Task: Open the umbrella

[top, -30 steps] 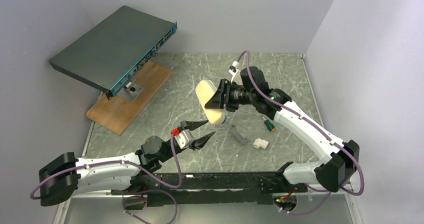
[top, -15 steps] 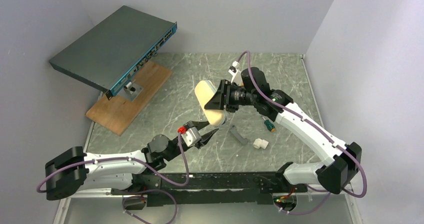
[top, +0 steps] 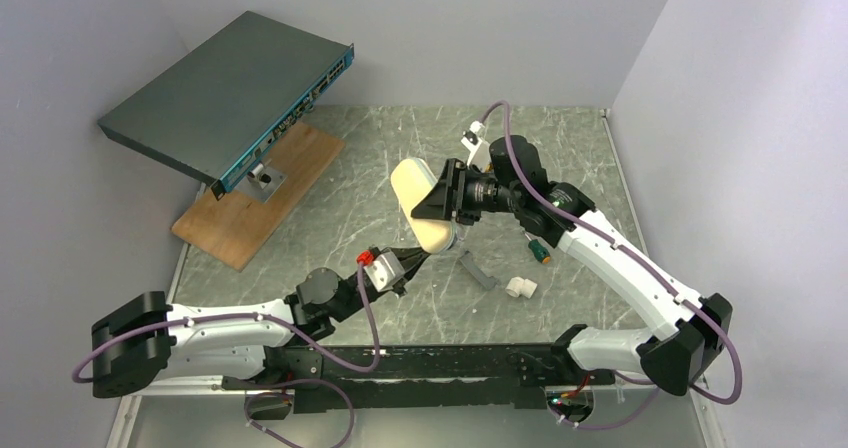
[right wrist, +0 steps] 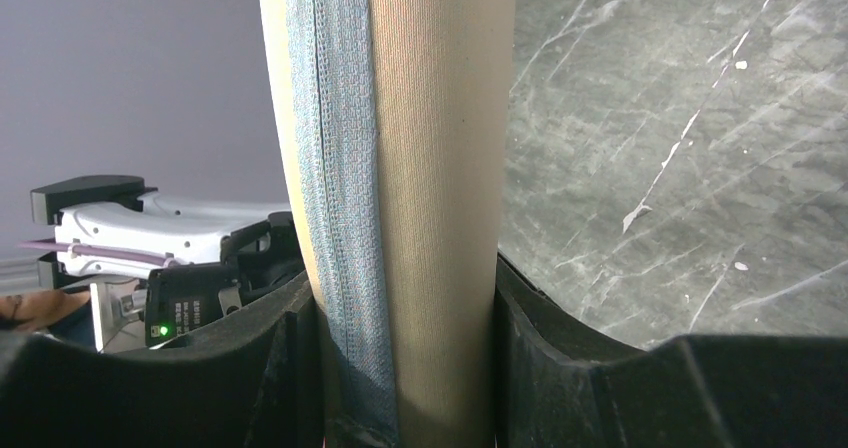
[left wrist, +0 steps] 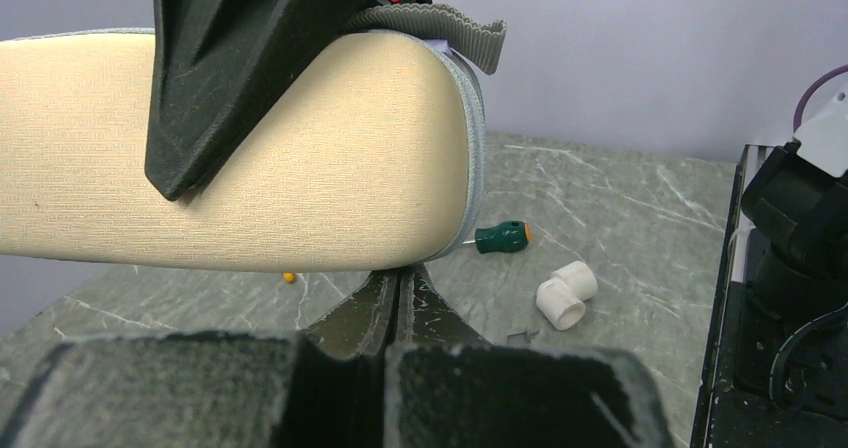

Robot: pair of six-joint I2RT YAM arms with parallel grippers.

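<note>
Left tool [top: 418, 259], jaws pressed together, reaches from the near edge of the tabletop [top: 560, 148] to the lower end of the beige case [top: 408, 180]. Right tool [top: 432, 208] clamps the case mid-length, raised above mid-tabletop. Umbrella not visible; the case's contents cannot be told.

umbrella out of sight, beige case [top: 409, 182] closed, tilted, held aloft

On my marbled worktop [top: 380, 148], far left, a dark network switch [top: 230, 93] stands tilted on a wooden board [top: 262, 196]. A beige case [top: 410, 181] is raised mid-worktop; to its right lie a grey strip [top: 478, 271], a green-handled screwdriver [top: 541, 251] and a white pipe elbow [top: 519, 287].
</note>
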